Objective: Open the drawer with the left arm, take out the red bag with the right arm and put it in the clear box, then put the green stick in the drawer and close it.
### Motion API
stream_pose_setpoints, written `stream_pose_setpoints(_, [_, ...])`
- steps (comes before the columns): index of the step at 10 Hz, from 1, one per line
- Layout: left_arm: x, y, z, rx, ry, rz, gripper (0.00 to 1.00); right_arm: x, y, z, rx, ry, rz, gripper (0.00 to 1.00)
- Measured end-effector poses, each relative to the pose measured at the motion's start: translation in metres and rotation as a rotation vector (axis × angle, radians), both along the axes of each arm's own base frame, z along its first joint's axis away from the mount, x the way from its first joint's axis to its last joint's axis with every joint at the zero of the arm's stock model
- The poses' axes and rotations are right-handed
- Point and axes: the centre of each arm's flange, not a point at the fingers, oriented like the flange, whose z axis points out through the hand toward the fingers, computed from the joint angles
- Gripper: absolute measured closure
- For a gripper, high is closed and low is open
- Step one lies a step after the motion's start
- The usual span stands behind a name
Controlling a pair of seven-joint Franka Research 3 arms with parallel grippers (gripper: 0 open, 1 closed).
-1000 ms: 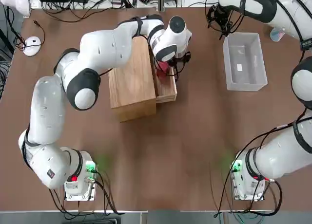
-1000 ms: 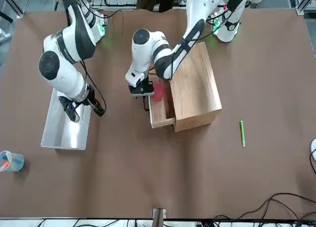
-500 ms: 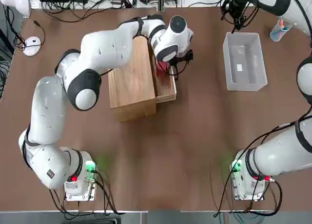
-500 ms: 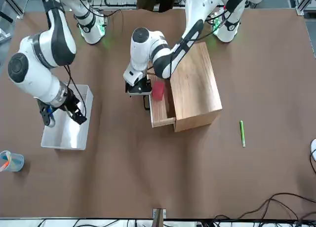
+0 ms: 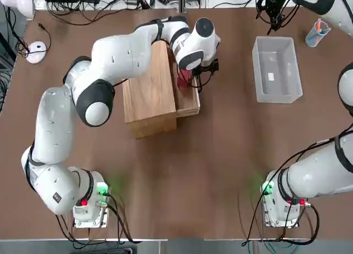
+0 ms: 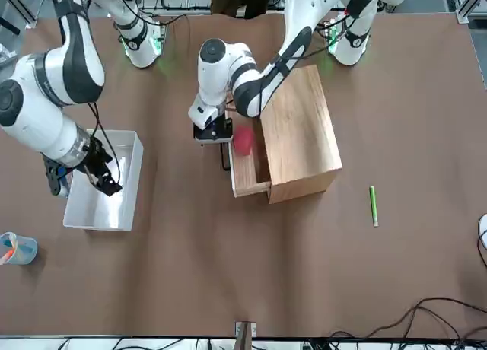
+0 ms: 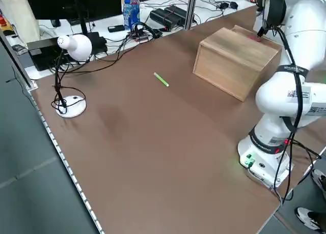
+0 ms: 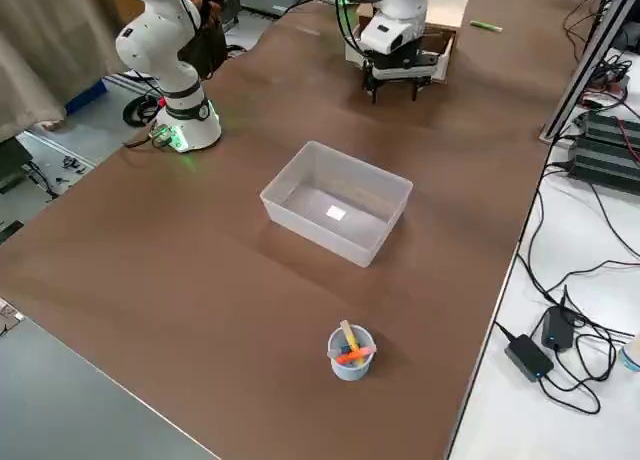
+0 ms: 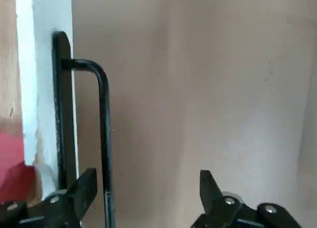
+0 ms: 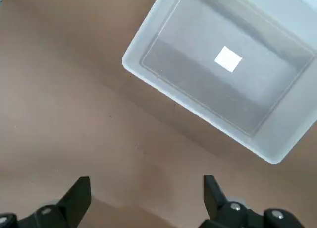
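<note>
The drawer (image 5: 188, 98) of the light-wood cabinet (image 5: 149, 91) is pulled out. The red bag (image 6: 243, 141) lies inside it, near the front. My left gripper (image 6: 214, 131) hangs open just above the drawer's dark bar handle (image 9: 103, 120). The bar runs close inside one finger (image 9: 85, 187), untouched. My right gripper (image 6: 80, 184) is open and empty, raised beyond the far end of the clear box (image 5: 276, 69), which holds nothing but its white label (image 10: 228, 58). The green stick (image 6: 373, 205) lies on the table on the cabinet's other side.
A small blue cup (image 8: 350, 352) with orange items stands past the clear box near the table's far right corner. A white lamp (image 7: 71, 47) and cables sit at the far left edge. The brown table (image 5: 209, 165) lies bare between the arms' bases.
My left gripper has opened off the drawer handle and risen a little. My right arm has swung from beside the clear box to beyond its far end.
</note>
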Motion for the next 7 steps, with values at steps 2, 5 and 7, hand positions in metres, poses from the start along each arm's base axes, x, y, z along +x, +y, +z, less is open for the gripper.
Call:
stream_pose_setpoints(2, [0.000,-0.001,0.004,0.006,0.004,0.006,0.07,0.000,0.000,0.000,0.000,0.000,0.001,0.00])
stream_pose_setpoints(5, [-0.003,-0.006,0.012,-0.010,0.005,0.015,0.05,0.000,0.000,0.000,0.000,0.000,0.003,0.00])
stream_pose_setpoints(7, [0.006,-0.004,0.030,-0.032,-0.014,0.032,0.03,0.000,0.002,0.001,0.002,-0.001,0.004,0.00])
